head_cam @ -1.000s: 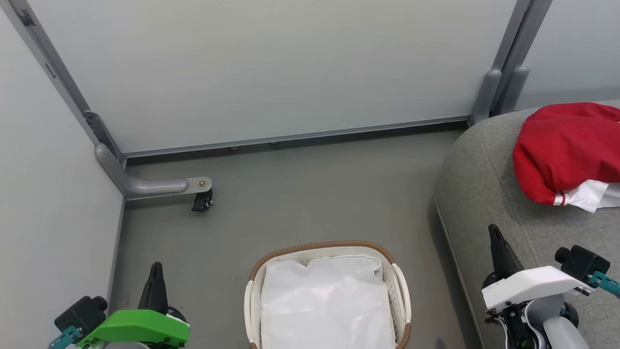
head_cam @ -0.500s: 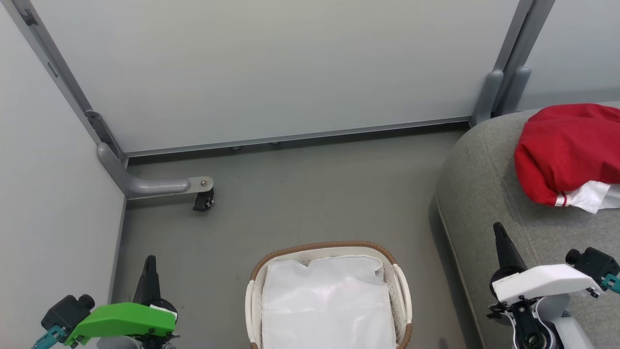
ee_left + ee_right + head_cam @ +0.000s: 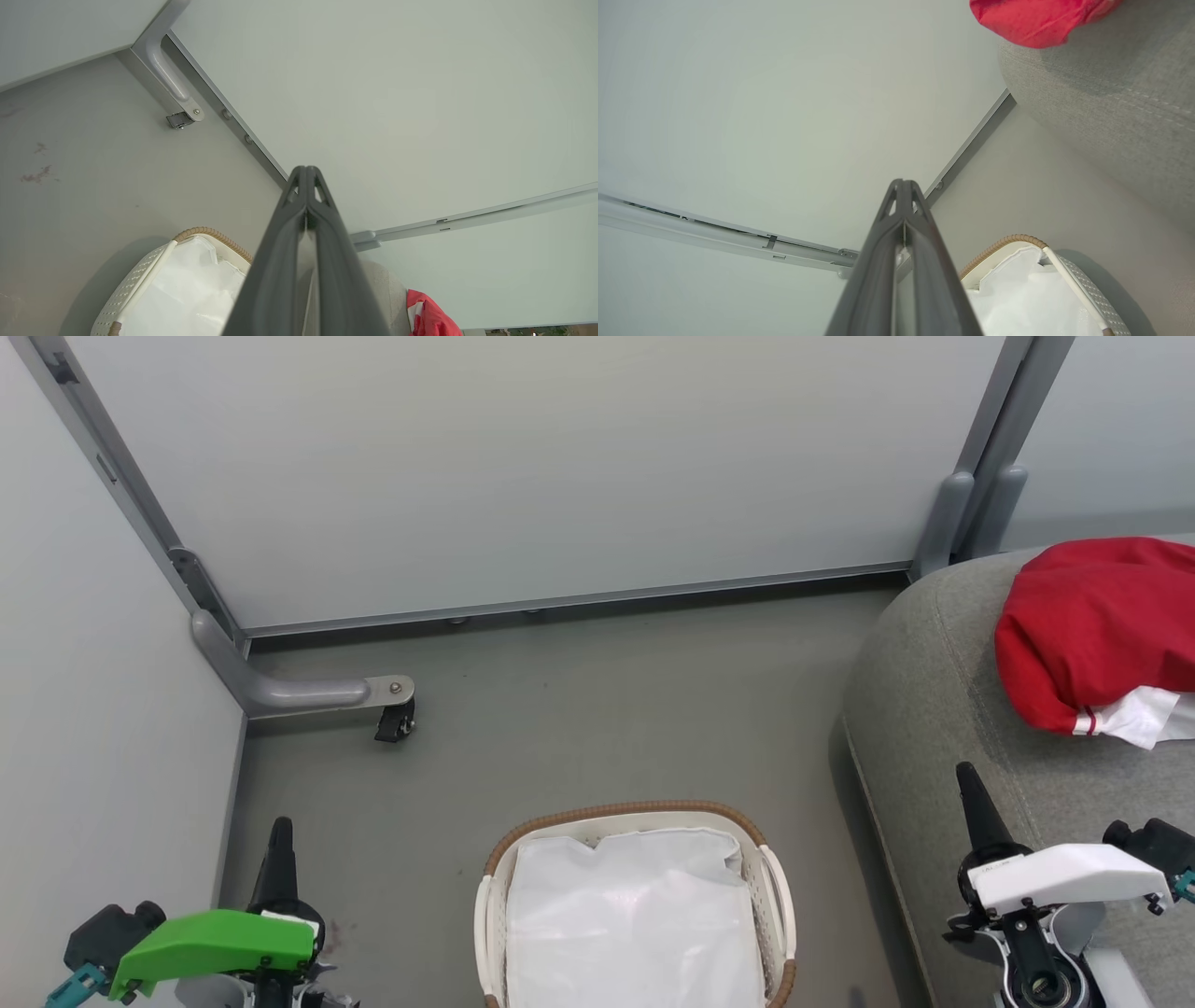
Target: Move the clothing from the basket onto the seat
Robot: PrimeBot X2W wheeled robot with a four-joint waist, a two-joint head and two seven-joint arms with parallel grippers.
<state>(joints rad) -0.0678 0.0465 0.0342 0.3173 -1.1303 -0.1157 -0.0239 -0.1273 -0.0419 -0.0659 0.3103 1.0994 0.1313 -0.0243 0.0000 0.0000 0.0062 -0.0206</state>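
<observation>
The clothing [image 3: 1088, 625] at the right edge of the head view is bright red, with a white patch and a thin red-and-white band at its lower edge. The sofa [image 3: 934, 709] under it is mottled grey. At bottom centre, the basket [image 3: 635, 808] is white with a brown woven rim, and its liner [image 3: 635, 924] is plain white. The floor [image 3: 579, 709] is dull grey. The left gripper [image 3: 279, 831] has dark fingers and a bright green cover. The right gripper [image 3: 967, 779] has a white cover.

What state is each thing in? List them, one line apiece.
basket: upright on the floor, holding the liner.
liner: crumpled, bare on top.
clothing: bunched on the seat, out of the basket.
seat: carrying the clothing.
left hand: shut, empty.
right hand: shut, empty.
</observation>
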